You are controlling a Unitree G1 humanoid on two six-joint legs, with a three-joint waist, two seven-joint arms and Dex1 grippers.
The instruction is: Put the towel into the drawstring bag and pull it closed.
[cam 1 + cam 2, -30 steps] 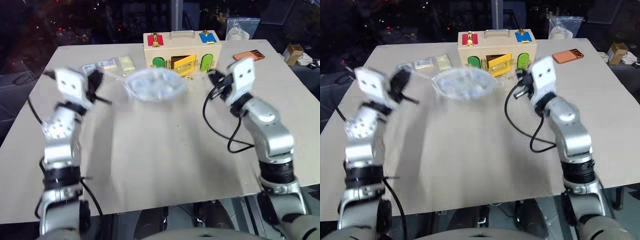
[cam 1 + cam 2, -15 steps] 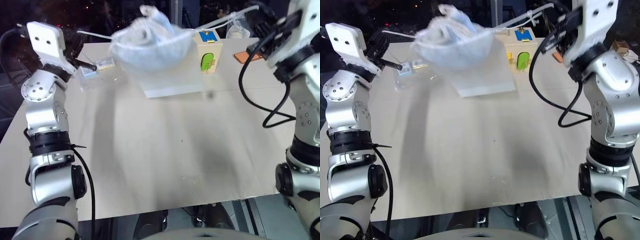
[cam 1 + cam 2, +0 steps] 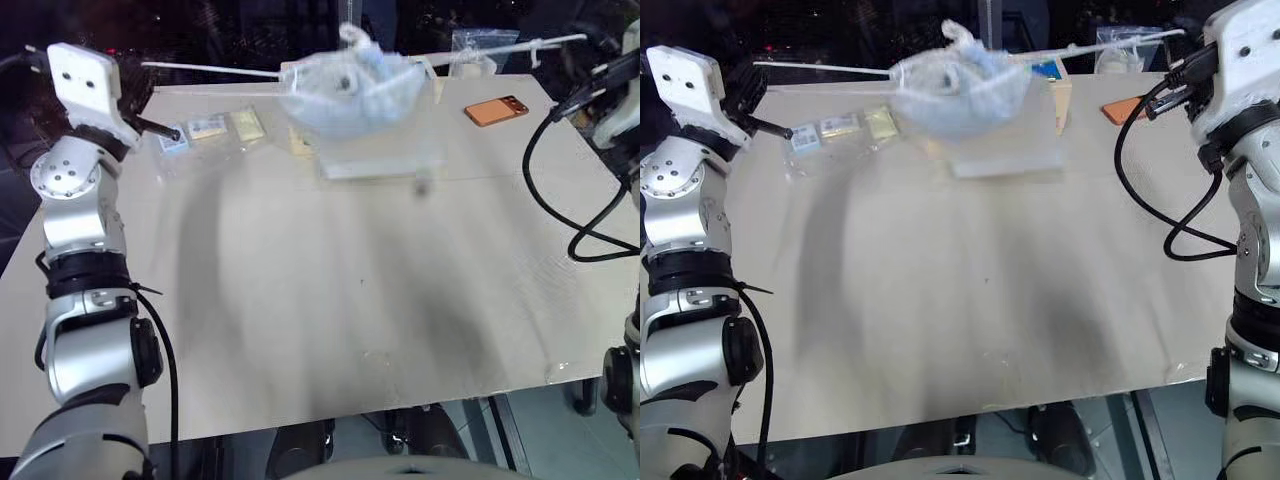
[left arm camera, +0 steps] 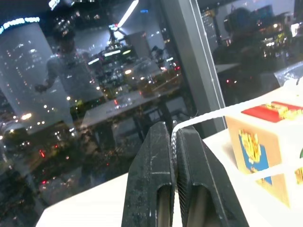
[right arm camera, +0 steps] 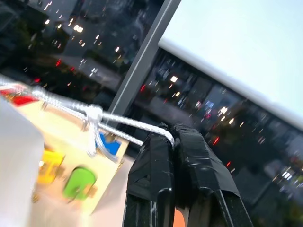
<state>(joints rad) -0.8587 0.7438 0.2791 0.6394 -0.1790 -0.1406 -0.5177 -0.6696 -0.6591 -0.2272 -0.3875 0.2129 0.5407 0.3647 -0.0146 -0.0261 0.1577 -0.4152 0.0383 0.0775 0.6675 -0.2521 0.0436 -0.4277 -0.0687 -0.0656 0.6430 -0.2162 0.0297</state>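
The drawstring bag hangs from its white cord, above the far side of the table, its mouth gathered at the top. The light-blue towel shows through the mesh inside it. The cord runs taut to both sides. My left gripper is raised at the far left and shut on one cord end. My right gripper is held high at the far right, shut on the other end just past a knot.
A wooden lock box stands behind the bag. Small packets in clear plastic lie at the back left, an orange phone at the back right, and a clear plastic bag beyond the far edge.
Both grippers have moved up and apart, drawing the cord tight. The bag has risen from the table and its mouth has drawn together.
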